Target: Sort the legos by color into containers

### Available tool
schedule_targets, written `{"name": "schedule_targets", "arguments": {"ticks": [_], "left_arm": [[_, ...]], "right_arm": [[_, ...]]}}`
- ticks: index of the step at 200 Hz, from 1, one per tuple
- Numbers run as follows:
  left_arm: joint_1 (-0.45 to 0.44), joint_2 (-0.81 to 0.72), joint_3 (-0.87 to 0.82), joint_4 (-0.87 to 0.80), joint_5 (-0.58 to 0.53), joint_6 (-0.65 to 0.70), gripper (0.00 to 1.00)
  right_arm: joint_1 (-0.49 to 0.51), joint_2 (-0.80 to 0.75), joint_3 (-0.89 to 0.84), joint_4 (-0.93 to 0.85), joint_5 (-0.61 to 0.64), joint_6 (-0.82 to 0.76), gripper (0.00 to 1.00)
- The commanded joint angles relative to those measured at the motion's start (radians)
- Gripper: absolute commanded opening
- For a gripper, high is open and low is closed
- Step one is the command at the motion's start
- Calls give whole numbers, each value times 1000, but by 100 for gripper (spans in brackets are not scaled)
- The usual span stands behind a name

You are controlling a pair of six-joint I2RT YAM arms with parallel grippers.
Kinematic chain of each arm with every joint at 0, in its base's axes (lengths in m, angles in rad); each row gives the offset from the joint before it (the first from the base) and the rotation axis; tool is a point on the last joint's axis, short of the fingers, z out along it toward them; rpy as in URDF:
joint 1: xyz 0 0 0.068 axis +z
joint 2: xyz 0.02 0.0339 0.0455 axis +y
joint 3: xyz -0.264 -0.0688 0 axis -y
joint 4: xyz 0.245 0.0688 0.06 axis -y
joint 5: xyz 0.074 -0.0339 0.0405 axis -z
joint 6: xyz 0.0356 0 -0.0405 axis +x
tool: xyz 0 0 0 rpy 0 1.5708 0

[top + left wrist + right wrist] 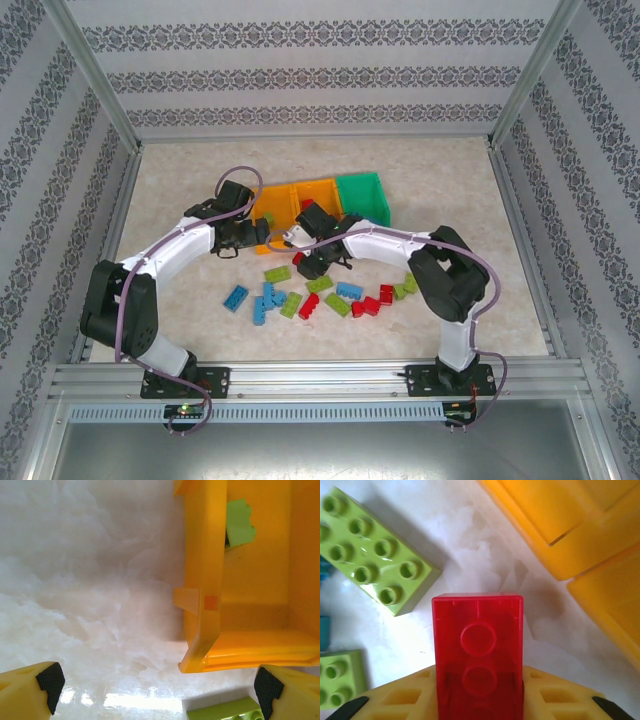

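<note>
My right gripper (479,702) is shut on a red lego (478,640), hollow underside facing the camera, just above the table in front of the orange containers (570,535). In the top view that gripper (305,256) sits below the middle orange bin (315,195). My left gripper (157,685) is open with nothing between its fingers, at the near corner of the left orange bin (210,580), which holds a lime lego (239,522). The green bin (362,197) is at the right end of the row. Red, blue and lime legos (309,306) lie scattered on the table.
A lime brick (370,550) lies left of the held red one, and another lime brick (340,677) sits nearer. A lime brick (225,711) lies close to my left gripper's right finger. Patterned walls and a metal frame (110,100) enclose the table.
</note>
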State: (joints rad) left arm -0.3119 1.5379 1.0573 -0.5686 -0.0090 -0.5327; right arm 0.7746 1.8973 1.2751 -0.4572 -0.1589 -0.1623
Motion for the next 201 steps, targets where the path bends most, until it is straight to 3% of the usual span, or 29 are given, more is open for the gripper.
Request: {"name": "schedule_targets", "arguments": {"ticks": [1,76,133,173,201], "left_arm": [[18,-31,-11,-5,-23,-22,99],[23,-66,-37,-7,-10,1,99],[23,-111,-97,26,35,63,100],[19,-122,-118,-24,31,87,100],[13,-153,-163,-63,18,68,100]], "right_arm": [[-22,-85,-27,41,-34,34,33],[-157,-171,-41,141,-93,266,32],[-243,-37,109,103,-43,534,33],[-248,64,219,58,-47,610,34],[-248,117,282,-5,-20,623,44]]}}
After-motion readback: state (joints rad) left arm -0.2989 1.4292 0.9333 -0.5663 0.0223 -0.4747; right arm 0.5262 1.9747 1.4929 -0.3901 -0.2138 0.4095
